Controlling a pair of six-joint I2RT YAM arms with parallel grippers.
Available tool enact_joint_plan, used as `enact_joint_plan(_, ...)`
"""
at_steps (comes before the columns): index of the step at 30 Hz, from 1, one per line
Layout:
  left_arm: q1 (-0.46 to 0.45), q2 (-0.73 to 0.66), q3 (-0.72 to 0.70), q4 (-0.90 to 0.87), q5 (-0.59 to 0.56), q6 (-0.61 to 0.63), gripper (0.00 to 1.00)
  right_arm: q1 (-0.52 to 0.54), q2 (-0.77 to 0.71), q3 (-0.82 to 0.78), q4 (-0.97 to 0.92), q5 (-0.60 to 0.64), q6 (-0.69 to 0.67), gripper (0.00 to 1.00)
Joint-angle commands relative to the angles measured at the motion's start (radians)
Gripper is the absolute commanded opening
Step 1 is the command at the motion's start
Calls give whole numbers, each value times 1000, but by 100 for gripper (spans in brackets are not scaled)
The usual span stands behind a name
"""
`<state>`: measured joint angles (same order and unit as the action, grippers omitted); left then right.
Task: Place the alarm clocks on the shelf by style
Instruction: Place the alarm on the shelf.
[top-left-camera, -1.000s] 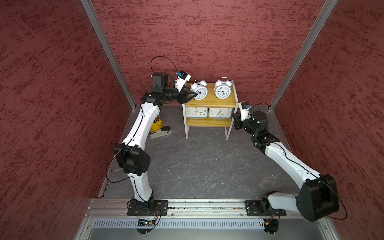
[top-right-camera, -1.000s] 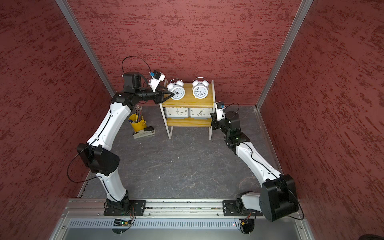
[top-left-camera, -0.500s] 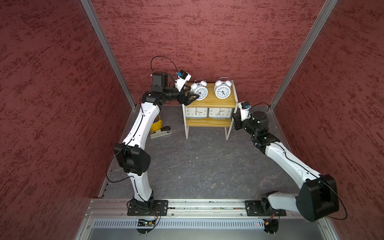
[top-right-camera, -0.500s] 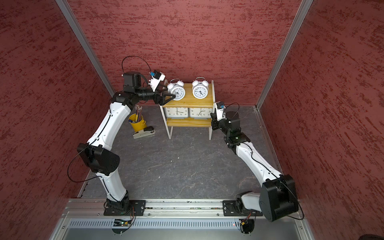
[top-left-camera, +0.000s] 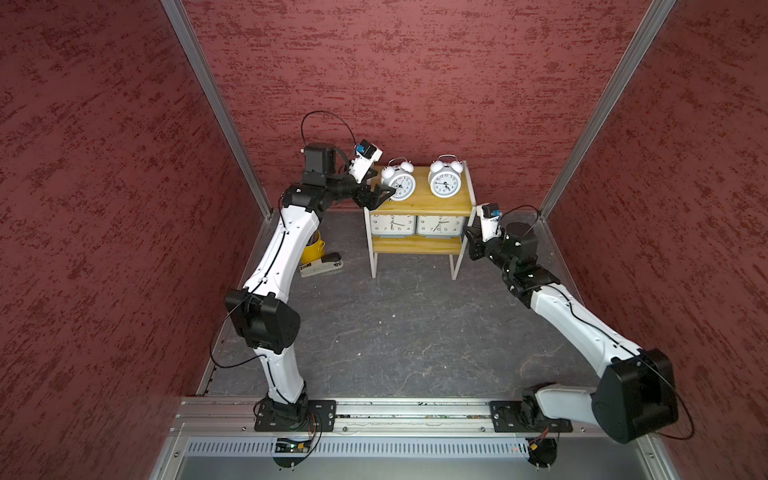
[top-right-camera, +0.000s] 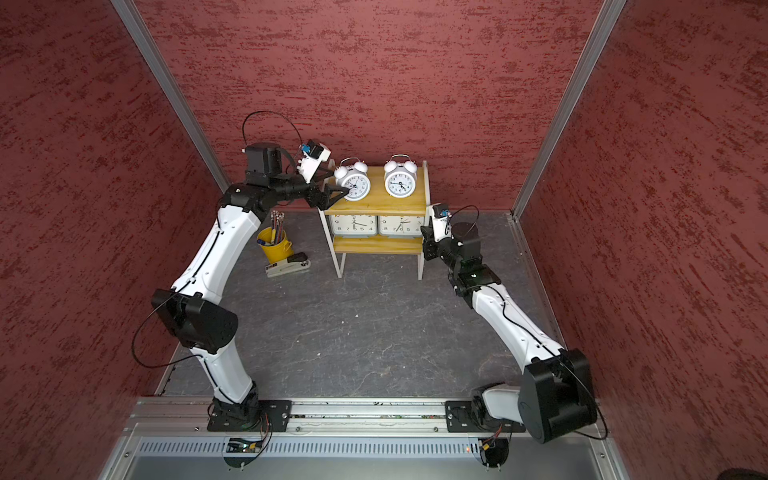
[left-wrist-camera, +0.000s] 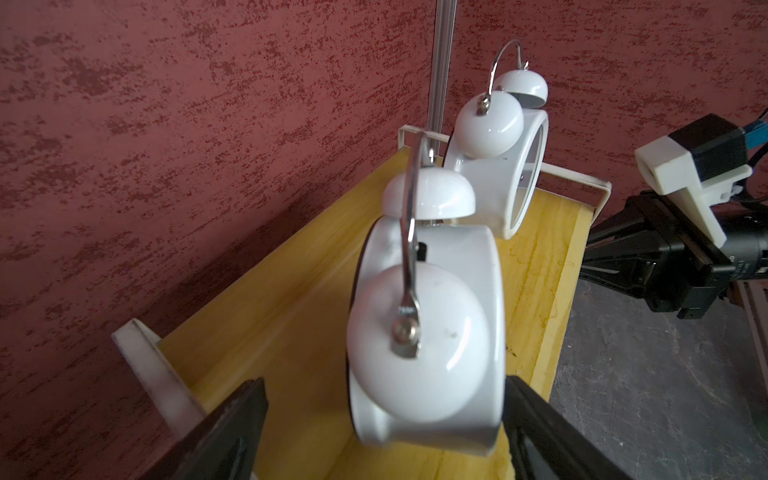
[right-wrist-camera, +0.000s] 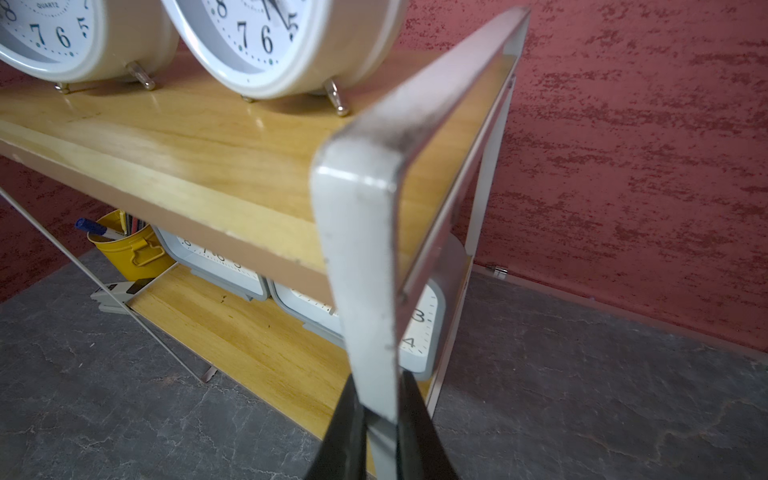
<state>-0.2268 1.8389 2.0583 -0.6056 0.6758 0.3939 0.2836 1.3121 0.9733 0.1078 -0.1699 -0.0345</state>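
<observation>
Even soft light, blurred wrist foregrounds

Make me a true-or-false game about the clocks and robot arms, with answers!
Both bell clocks stand on the shelf's top board. True.
The grey clocks stand on top too. False: they stand on the lower board.
The left gripper is open, a jaw either side of a bell clock. True.
The right gripper holds a clock. False: it is shut on the shelf's white frame.
The yellow pen cup is on the shelf. False: it stands on the table.
</observation>
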Motion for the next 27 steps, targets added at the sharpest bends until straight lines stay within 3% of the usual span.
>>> enact_joint_plan(1,-6,-30,-12,11,-34,29,89,4,18,27,-6,-51,33,13)
enact_joint_plan(16,-9,-44,-44,41,-87,36,70,4,22,32,-8,-55,32,14)
enact_joint_plan(27,-22,-44,-49,42,-79,42,67,5,24,32,-10,-55,32,14)
